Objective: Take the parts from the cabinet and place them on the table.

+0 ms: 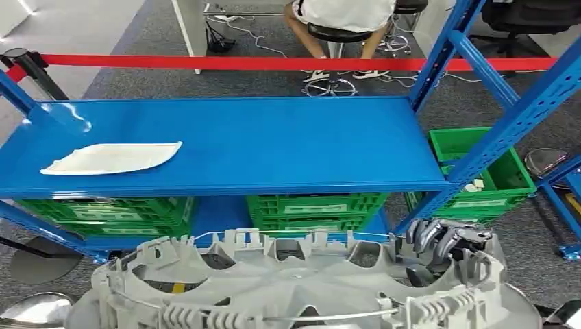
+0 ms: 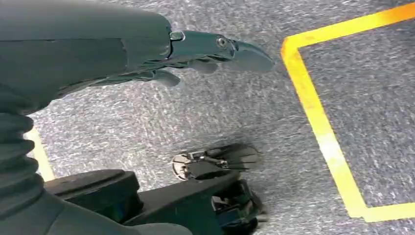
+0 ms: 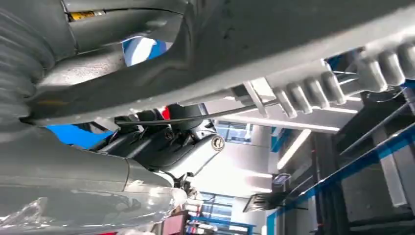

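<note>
Right robot hand [image 1: 445, 240] curled over the far right rim of a large grey wheel-cover part [image 1: 288, 288], fingers wrapped onto the edge and clamping it, with the right wrist view looking up along the part's underside past the same dark fingers [image 3: 161, 142]. Left robot hand [image 2: 195, 54] hanging low over grey carpet beside a yellow floor line [image 2: 318, 122], fingers extended and close together, carrying nothing. Part held flat and low, near the camera, just in front of the near edge of the blue shelf [image 1: 274, 144], not yet resting on any surface. White flat piece [image 1: 113, 157] lying near the shelf's left end; green crates [image 1: 315, 209] stacked below. Risk, as a judgement: one-sided grip on a wide, light disc, so likely to tilt or twist out of the fingers under its own weight during carrying. Also likely to catch its notched rim on the shelf's near edge or the blue upright [image 1: 507, 130] on the right if swung wide. Person seated beyond the red barrier tape [image 1: 274, 63].
</note>
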Robot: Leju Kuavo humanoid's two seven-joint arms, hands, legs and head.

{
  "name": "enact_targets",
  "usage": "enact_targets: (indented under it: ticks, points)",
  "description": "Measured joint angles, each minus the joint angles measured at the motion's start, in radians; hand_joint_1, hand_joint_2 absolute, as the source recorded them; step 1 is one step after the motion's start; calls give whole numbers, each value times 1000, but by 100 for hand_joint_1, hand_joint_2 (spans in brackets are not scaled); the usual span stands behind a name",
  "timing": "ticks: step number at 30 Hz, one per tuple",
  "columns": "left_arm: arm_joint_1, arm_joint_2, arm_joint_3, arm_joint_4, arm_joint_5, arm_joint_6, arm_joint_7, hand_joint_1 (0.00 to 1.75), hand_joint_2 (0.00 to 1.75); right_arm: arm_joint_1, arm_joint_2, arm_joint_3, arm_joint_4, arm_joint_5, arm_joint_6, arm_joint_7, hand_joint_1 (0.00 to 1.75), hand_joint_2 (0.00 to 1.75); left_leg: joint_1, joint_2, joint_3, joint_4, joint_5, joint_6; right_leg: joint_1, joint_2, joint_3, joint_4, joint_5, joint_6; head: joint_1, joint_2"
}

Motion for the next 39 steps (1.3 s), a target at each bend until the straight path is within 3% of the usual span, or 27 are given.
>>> enact_targets:
  ticks: [1, 3, 6, 7, 8, 9, 10, 12, 13, 14, 16, 17, 18, 19, 22, 23, 24, 26, 27, 28, 30, 31, 32, 33, 34, 35, 39]
  points:
    - [0, 0, 1, 0, 3, 0, -5, 0, 175, -1, 0, -2, 5, -1, -2, -3, 175, 175, 0, -1, -8, 0, 8, -3, 0, 0, 68, -93, 18, -4, 0, 0]
    - [0, 0, 2, 0, 6, 0, -13, 0, 175, -6, 0, -13, 10, -3, -4, -22, 175, 175, -1, 0, -20, 1, 23, -13, 8, 1, 162, -242, -26, -16, -2, 0]
    - [4, 0, 6, 0, 15, -1, 5, 0, 175, 3, 0, -40, 11, -11, -5, -49, 175, 175, 6, 0, -23, -12, 52, -33, 18, 3, 146, -238, -5, -31, 3, 0]
    - [6, 1, 6, 0, 13, 2, 16, 0, 175, 4, 0, -50, 11, -16, -1, -52, 175, 175, 3, -1, -27, -13, 56, -38, 8, 1, 132, -259, 11, -42, 4, 0]
    - [7, 2, 6, 0, 11, 4, 24, 0, 175, 4, 0, -57, 11, -22, 6, -52, 175, 175, 4, -2, -36, -2, 23, -46, 6, 0, 140, -260, 23, -47, 2, 0]
    - [6, 2, 7, 0, 11, 5, 27, 0, 175, 6, 0, -69, 10, -30, 15, -56, 175, 175, 6, -1, -53, 49, -34, -50, 4, -1, 129, -260, 32, -55, -5, 0]
    - [5, 3, 7, 0, 11, 3, 28, 0, 175, 10, 1, -79, 9, -36, 24, -58, 175, 175, 8, -2, -77, 127, -92, -55, 4, -3, 118, -259, 39, -55, -5, 0]
    - [0, 4, 8, 0, 8, -5, 26, 0, 175, 16, 2, -96, 5, -40, 46, -64, 175, 175, 13, -1, -111, 269, -164, -62, 1, -5, 92, -256, 56, -52, -5, 0]
    - [-2, 5, 8, 0, 8, -8, 22, 0, 175, 20, 3, -102, 4, -40, 55, -63, 175, 175, 16, -1, -105, 286, -160, -66, -1, -5, 79, -253, 64, -50, -4, 0]
    - [-6, 6, 8, 0, 8, -8, 19, 0, 175, 26, 4, -110, 2, -39, 64, -61, 175, 175, 19, -1, -79, 266, -135, -70, -3, -5, 65, -248, 72, -46, -5, 0]
    - [-16, 9, 8, 0, 8, -10, 11, 0, 175, 29, 7, -124, -6, -39, 74, -55, 175, 175, 26, -1, 25, 124, -67, -76, -12, -5, 37, -235, 84, -35, -4, 0]
    - [-21, 9, 8, 0, 8, -10, 10, 0, 175, 29, 8, -126, -11, -38, 77, -55, 175, 175, 32, -2, 82, 38, -69, -83, -12, -5, 28, -225, 89, -28, -6, 0]
    - [-26, 7, 8, -1, 8, -11, 10, 0, 175, 31, 8, -129, -17, -38, 77, -54, 175, 175, 22, -7, 104, -2, -90, -80, -9, -4, 15, -221, 95, -20, -9, 0]
    - [-28, 7, 8, -1, 8, -11, 8, 0, 175, 32, 8, -132, -19, -36, 79, -53, 175, 175, 23, -10, 92, 6, -82, -63, -9, -4, 13, -222, 104, -14, -5, 0]
    - [-24, 10, 8, 0, -3, -10, 5, 0, 175, 46, 11, -140, -27, -18, 72, -52, 175, 175, 17, -9, 71, 6, -67, -29, -15, -3, 7, -231, 131, 5, -6, 0]
    - [-24, 10, 8, 0, -10, -7, 4, 0, 175, 57, 11, -146, -35, -11, 65, -53, 175, 175, 18, -5, 61, 5, -56, -17, -19, -4, -4, -219, 105, 8, -4, 0]
    - [-23, 10, 8, 0, -18, -6, 2, 0, 175, 68, 11, -149, -43, 0, 62, -52, 175, 175, 18, -6, 49, 5, -46, -8, -18, -4, -24, -178, 45, 8, -1, 0]
    - [-19, 12, 8, 0, -31, -1, 6, 0, 175, 84, 11, -151, -66, 12, 55, -42, 175, 175, 14, -5, 23, 6, -24, 0, -16, -3, -61, -19, -76, 12, 3, 0]
    - [-16, 12, 7, 0, -36, 5, 16, 0, 175, 95, 11, -153, -75, 14, 50, -36, 175, 175, 11, -4, 7, 6, -11, 2, -14, -3, -76, 59, -112, 12, 2, 0]
    - [-12, 13, 7, 0, -35, 11, 25, 0, 175, 106, 11, -158, -81, 14, 47, -32, 175, 175, 9, -3, -9, 7, 1, 1, -13, -3, -72, 97, -113, 11, 3, 0]
    - [-4, 16, 7, 0, -25, 18, 38, 0, 175, 126, 11, -170, -94, 14, 44, -25, 175, 175, 8, -2, -36, 7, 23, -2, -10, -3, -8, 54, -55, 5, 3, 0]
    - [-3, 17, 7, 0, -9, 8, 41, 0, 175, 134, 11, -174, -100, 14, 43, -19, 175, 175, 7, -2, -50, 7, 34, -5, -8, -3, 53, -19, -22, -1, 3, 0]
    - [-4, 18, 13, 0, 27, -15, 41, 0, 175, 135, 11, -175, -105, 14, 41, -8, 175, 175, 7, -2, -60, 8, 48, -9, -6, -3, 132, -120, -21, -6, 3, 0]
    - [-6, 18, 26, -1, 60, -36, 42, 0, 175, 131, 11, -175, -109, 13, 39, 0, 175, 175, 4, -3, -67, 10, 56, -15, -1, -4, 197, -215, -64, -9, 3, 0]
    - [-11, 18, 42, -1, 83, -49, 43, 0, 175, 129, 11, -175, -112, 11, 36, 5, 175, 175, 5, -2, -69, 10, 68, -21, 0, -4, 217, -249, -71, -9, -1, 0]
    - [-13, 17, 48, -1, 89, -52, 44, 0, 175, 131, 11, -175, -111, 10, 34, 9, 175, 175, 6, -2, -67, 4, 75, -25, 2, -3, 198, -244, -65, -11, -1, 0]
    - [-14, 16, 50, -1, 90, -53, 44, 0, 175, 132, 11, -175, -111, 10, 33, 9, 175, 175, 6, -2, -67, 3, 78, -26, 3, -3, 200, -247, -65, -11, 0, 0]
